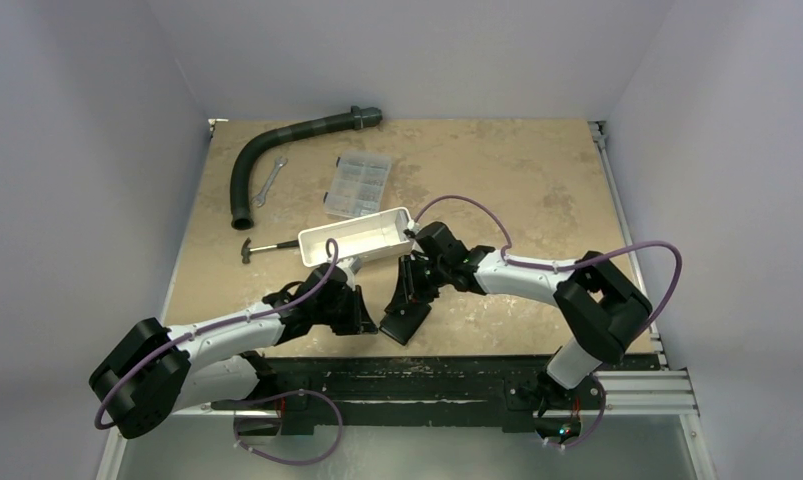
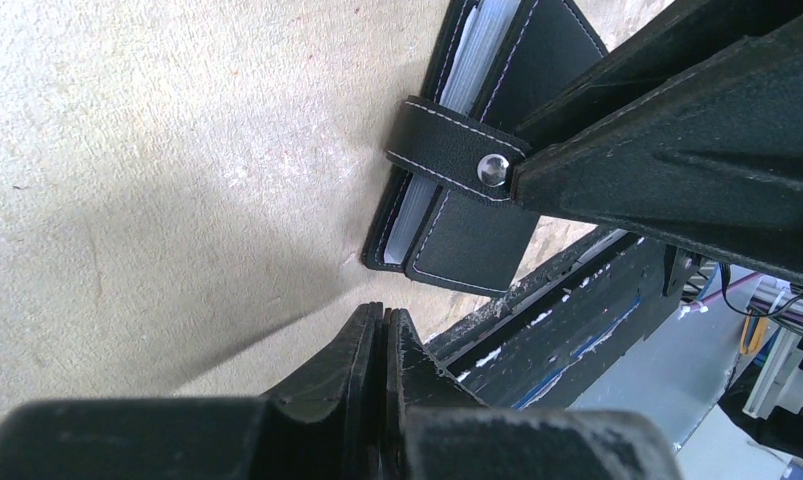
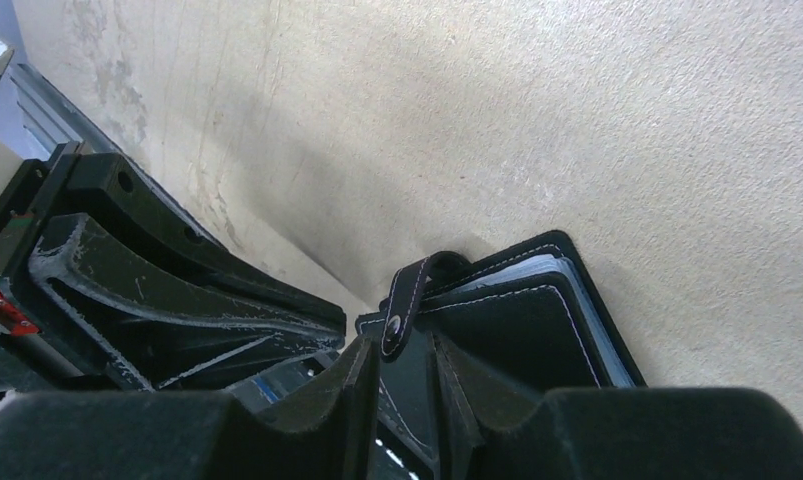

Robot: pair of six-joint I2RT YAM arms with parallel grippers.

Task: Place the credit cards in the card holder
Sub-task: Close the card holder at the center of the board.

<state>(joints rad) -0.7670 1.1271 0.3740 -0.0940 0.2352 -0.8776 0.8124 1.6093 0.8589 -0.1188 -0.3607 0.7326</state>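
Note:
The black card holder (image 1: pixel 405 320) lies near the table's front edge, its covers slightly apart and its snap strap (image 2: pixel 447 150) folded over the edge. Pale bluish-grey edges (image 2: pixel 477 60) show between the covers; whether they are credit cards or sleeves I cannot tell, and no loose cards are in view. My right gripper (image 3: pixel 402 350) hangs over the holder (image 3: pixel 517 320) with its fingers apart, the strap's end (image 3: pixel 397 320) at their tips, not pinched. My left gripper (image 2: pixel 385 312) sits shut and empty just left of the holder (image 2: pixel 477 240), a short gap away.
A white tray (image 1: pixel 357 240) stands just behind both grippers. Farther back lie a clear compartment box (image 1: pixel 358 186), a black hose (image 1: pixel 277 150), a wrench (image 1: pixel 267 183) and a small hammer (image 1: pixel 255 247). The dark front rail (image 1: pixel 427 365) runs right below the holder.

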